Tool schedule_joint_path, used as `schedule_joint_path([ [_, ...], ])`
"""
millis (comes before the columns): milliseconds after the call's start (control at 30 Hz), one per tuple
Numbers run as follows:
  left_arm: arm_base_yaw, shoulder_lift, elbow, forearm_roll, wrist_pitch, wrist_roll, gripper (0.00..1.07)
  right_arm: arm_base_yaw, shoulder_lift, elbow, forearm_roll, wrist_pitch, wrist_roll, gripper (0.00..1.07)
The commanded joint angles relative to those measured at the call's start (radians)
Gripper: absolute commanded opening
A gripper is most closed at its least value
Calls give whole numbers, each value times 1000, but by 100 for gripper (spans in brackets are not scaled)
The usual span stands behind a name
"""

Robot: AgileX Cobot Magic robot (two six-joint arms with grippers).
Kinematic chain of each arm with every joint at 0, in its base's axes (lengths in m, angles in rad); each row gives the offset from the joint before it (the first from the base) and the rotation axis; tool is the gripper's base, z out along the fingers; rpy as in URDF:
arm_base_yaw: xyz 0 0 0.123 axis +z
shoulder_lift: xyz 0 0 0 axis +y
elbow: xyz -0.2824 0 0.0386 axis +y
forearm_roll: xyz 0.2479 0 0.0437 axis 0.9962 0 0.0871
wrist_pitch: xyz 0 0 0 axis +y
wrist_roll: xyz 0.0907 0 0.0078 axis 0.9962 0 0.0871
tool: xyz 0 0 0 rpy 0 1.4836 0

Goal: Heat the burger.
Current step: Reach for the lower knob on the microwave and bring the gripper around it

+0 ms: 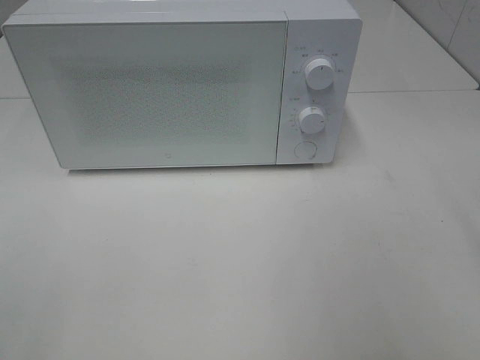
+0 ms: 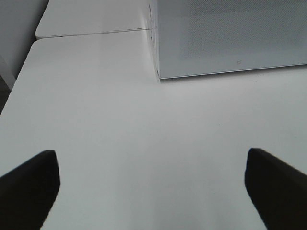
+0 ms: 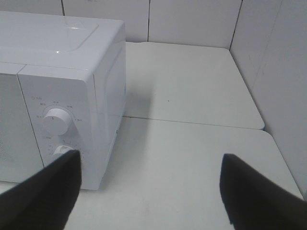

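Your left hand (image 2: 151, 163) is wide open, its two dark fingers (image 2: 29, 191) spread far apart and holding nothing. Your right hand (image 3: 151, 163) is also open and empty, with its dark fingers (image 3: 43, 191) set well apart. Only the fingertips of each hand show in the wrist views.

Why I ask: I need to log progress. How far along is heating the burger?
Done: nothing confirmable; no burger shows anywhere, and the microwave stands shut, its door hiding the inside. In hand: nothing; left gripper and right gripper are open and empty. Left: can't tell, possibly every step.
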Motion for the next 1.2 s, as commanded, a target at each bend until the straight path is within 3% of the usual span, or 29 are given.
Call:
schedule_joint_path([
  [33,2,-23,2,-5,-3,-5,98,-8,66,9,-4,-103,6,76],
  [400,2,-23,2,-5,-3,-5,98,-8,210,132,21,-436,21,76],
  [867,2,-23,2,-5,-3,-5,98,-8,444,145,112,-627,-28,76],
  [1033,2,-23,2,-5,-3,-5,98,-8,556,227,326,-897,-222,76],
  [1200,2,-23,2,-5,-3,-5,98,-8,609,260,397,-1020,-259,76],
])
